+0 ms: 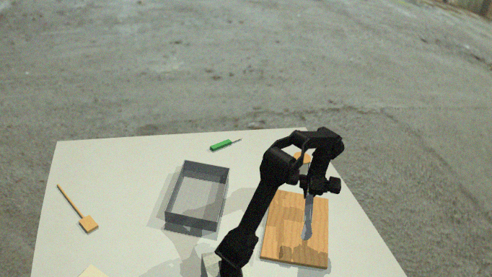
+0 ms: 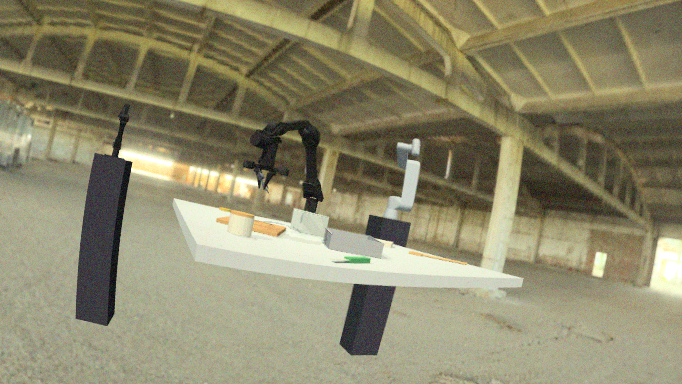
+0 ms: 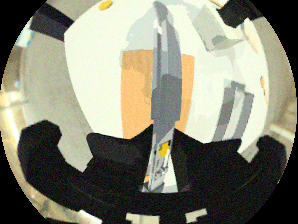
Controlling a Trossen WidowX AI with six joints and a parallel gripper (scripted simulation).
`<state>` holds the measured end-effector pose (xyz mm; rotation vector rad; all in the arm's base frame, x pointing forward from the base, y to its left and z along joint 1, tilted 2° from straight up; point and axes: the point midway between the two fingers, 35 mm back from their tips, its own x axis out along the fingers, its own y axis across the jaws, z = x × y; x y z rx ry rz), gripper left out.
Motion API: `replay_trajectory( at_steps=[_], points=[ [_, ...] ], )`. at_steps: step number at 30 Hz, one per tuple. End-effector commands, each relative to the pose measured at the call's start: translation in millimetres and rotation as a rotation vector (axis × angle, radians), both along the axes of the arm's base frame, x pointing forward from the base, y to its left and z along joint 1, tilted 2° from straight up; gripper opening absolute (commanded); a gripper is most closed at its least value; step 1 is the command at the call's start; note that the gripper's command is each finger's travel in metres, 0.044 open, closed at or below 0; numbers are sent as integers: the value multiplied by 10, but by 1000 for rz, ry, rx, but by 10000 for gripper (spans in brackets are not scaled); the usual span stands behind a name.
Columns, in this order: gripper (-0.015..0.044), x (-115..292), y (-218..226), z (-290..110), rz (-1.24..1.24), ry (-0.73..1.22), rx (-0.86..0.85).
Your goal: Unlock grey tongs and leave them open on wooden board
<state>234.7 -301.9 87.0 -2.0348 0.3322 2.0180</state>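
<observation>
White tabletop [image 1: 108,173] in a big bare hall, and all the action sits over the wooden board [image 1: 285,231]. The gripper [image 1: 309,192] hangs above the board's far end, clenched on the grey tongs [image 1: 307,220], which lie nearly level above the board. In the wrist view the tongs' arms [image 3: 166,90] run together as one narrow blade, so I judge them not yet sprung; we're past the tips-down squeeze, turning them flat to lay on the board. Next move, as I read it, calls for easing the grip just enough to let the arms spread without dropping them, then lowering flat onto the board and letting go. Beside the board, on the side away from the table's near edge corner, the roasting tin [image 1: 173,213] shows only bare grey floor inside, nothing lying across it. Beyond the board's far end a small tan-topped pot [image 2: 241,222] stands; its contents can't be made out.
</observation>
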Motion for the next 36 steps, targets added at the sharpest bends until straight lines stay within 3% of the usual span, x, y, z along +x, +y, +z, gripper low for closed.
replay_trajectory(
  at_steps=[1,36],
  points=[
    [-150,-2,-12,19,5,5,-6],
    [-150,32,-45,-517,5,5,-6]
  ],
)
